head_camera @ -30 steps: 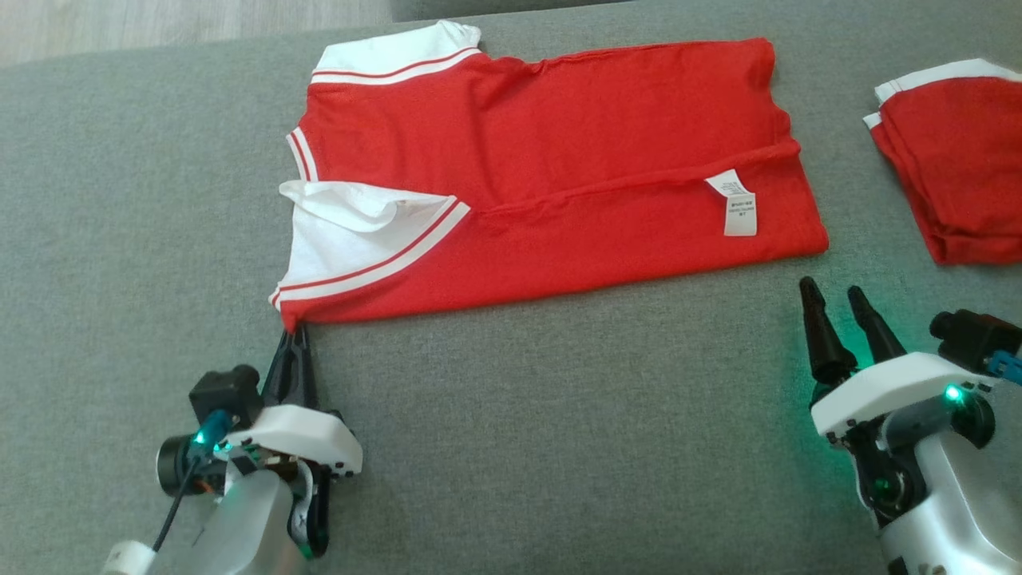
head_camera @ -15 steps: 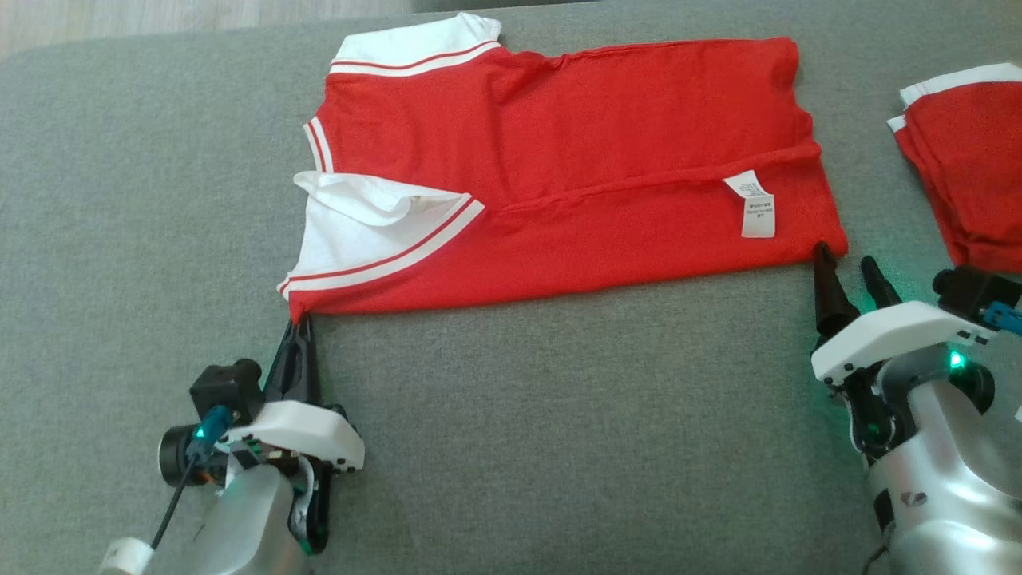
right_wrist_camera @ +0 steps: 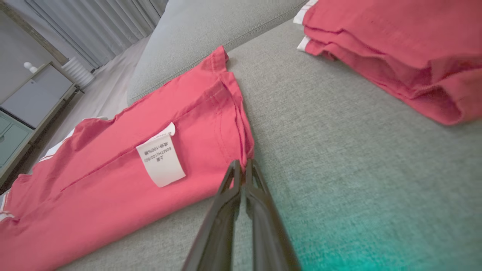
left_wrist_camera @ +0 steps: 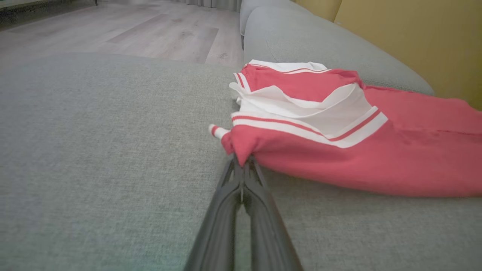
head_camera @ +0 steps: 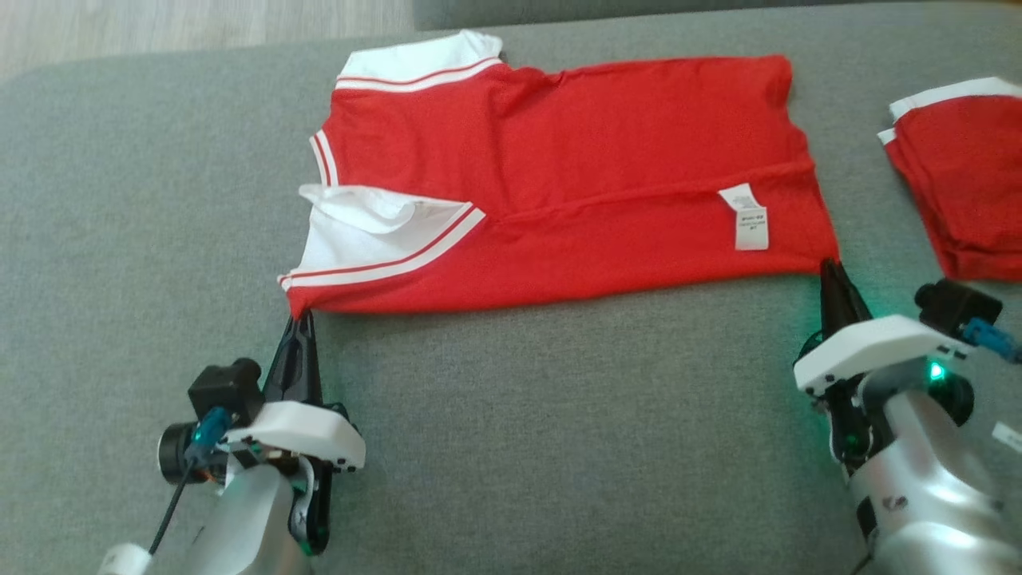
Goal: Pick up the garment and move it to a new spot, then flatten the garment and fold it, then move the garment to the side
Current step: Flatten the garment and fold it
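The garment (head_camera: 575, 176), a red shirt with white striped sleeves and a white care label, lies folded lengthwise on the grey sofa cushion (head_camera: 511, 431). My left gripper (head_camera: 302, 318) is shut on the garment's near left corner (left_wrist_camera: 241, 146), by the white sleeve. My right gripper (head_camera: 830, 267) is shut on the garment's near right corner (right_wrist_camera: 246, 152), its fingertips (right_wrist_camera: 241, 167) pinching the hem just right of the care label (right_wrist_camera: 161, 160).
A second red garment (head_camera: 962, 184) lies folded at the right edge of the cushion, close to my right arm; its stacked folds (right_wrist_camera: 395, 49) show in the right wrist view. Wooden floor (left_wrist_camera: 113, 30) lies beyond the cushion's far edge.
My right gripper has moved forward to the garment's near right corner and gone from open to shut on it. The left gripper keeps its hold on the left corner. The camera has shifted slightly.
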Tool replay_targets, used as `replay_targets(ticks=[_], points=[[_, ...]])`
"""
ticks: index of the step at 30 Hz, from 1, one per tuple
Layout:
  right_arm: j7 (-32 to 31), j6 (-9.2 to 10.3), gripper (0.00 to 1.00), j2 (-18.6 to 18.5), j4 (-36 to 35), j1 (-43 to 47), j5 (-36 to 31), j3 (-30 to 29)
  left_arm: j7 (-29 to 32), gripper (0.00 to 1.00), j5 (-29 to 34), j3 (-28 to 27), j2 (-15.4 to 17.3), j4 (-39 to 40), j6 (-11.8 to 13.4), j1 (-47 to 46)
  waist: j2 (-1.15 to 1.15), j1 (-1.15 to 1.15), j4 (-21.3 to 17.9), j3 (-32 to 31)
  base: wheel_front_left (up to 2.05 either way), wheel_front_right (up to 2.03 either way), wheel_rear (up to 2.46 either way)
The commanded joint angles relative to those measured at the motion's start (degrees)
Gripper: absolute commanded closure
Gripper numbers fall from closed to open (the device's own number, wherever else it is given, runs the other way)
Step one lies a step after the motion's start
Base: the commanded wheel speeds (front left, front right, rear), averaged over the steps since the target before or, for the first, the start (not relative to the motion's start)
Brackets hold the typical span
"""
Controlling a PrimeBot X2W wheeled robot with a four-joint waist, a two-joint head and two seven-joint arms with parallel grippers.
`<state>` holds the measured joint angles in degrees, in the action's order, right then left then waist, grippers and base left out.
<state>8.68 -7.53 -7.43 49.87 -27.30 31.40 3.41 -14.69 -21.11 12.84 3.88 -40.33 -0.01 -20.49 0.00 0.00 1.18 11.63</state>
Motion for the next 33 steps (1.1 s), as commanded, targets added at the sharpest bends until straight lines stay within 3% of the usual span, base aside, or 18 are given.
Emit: replay_targets(ticks=[1,7,17,25,33], points=[[1.32,0.04,1.0,0.59,-1.51,0.9,0.8,1.81,-0.3,1.0,0.45,-2.49,0.9,2.28,0.18,0.69,0.0,0.0,-0.5,-1.02,0.0,0.0,0.0],[2.95,0.04,1.0,0.22,-3.52,5.59,2.04,3.96,-0.3,1.0,0.85,-3.99,0.87,6.65,0.46,6.72,0.0,0.0,-1.42,-3.84,0.0,0.0,0.0],[3.29,0.04,1.0,-3.44,-10.24,13.78,2.27,3.88,-0.3,1.0,1.94,-3.55,0.69,13.83,0.98,15.73,0.0,0.0,-0.93,-6.35,0.0,0.0,0.0],[0.24,0.04,1.0,-5.55,-18.17,23.08,0.9,0.35,0.87,1.0,2.83,-1.05,0.81,18.12,1.19,21.56,0.0,0.0,-0.35,-8.23,0.0,0.0,0.0],[-3.55,0.04,1.0,-3.77,-25.08,30.07,-1.65,-4.36,1.88,1.0,2.12,-0.91,0.72,22.37,3.18,27.26,0.0,0.0,-0.6,-9.63,0.0,0.0,0.0]])
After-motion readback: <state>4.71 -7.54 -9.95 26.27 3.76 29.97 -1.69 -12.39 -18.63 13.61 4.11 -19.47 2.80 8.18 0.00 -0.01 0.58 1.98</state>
